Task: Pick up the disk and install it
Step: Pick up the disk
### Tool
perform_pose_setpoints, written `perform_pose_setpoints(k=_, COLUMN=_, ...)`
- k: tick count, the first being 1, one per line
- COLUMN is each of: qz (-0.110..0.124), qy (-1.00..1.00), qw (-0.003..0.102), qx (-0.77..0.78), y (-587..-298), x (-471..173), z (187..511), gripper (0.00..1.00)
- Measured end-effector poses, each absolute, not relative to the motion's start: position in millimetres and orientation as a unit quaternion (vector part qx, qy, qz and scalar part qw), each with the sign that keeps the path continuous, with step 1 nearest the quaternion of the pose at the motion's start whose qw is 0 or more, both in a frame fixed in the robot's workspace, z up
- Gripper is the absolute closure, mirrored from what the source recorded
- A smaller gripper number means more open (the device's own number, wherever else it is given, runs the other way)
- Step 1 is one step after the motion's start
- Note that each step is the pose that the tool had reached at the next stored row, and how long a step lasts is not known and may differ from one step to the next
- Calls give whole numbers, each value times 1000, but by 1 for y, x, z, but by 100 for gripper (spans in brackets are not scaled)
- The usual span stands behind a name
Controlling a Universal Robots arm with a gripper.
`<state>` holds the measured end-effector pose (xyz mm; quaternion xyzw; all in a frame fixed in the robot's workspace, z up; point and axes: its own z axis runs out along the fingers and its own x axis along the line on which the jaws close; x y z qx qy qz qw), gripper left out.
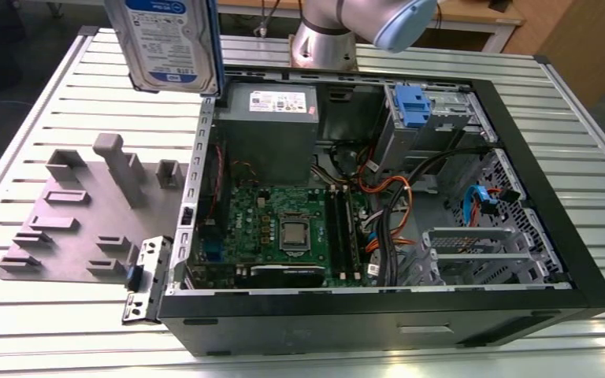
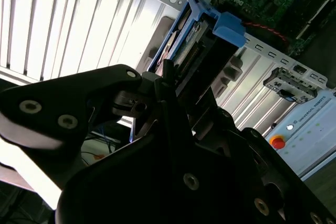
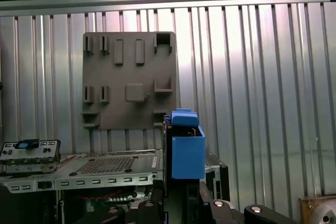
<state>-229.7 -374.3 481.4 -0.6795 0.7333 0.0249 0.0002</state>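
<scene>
Carrying step: the gripper (image 2: 167, 85), fingers apparently clamped on it, holds the flat silver-grey, blue-framed disk (image 1: 171, 43) aloft beside the open black computer case (image 1: 387, 319); insertion needs careful alignment.

look: silver-grey disk (image 1: 171, 43), white-and-blue label, blue plastic frame
pose: we've got it upright, label facing the exterior view
spot: up in the air, near the computer case (image 1: 313, 323) corner, exterior view's left
</scene>
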Motion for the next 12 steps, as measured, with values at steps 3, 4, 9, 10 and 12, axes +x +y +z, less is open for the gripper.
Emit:
perform_pose_setpoints(k=3, qz=25, qy=733, qw=0, qx=-679, y=-374, x=-221, z=481, gripper=65)
perform_pose_setpoints(k=4, qz=25, qy=733, qw=0, qx=-679, y=-374, x=-219, z=481, gripper=65)
perform_pose_setpoints(k=9, qz=25, qy=733, qw=0, qx=-679, y=-374, x=-206, z=481, gripper=65)
perform_pose_setpoints(k=10, qz=25, qy=733, qw=0, qx=-679, y=-374, x=-204, z=481, gripper=65)
perform_pose_setpoints(k=12, qz=25, qy=733, qw=0, qx=-679, y=-374, x=-199, z=481, gripper=65)
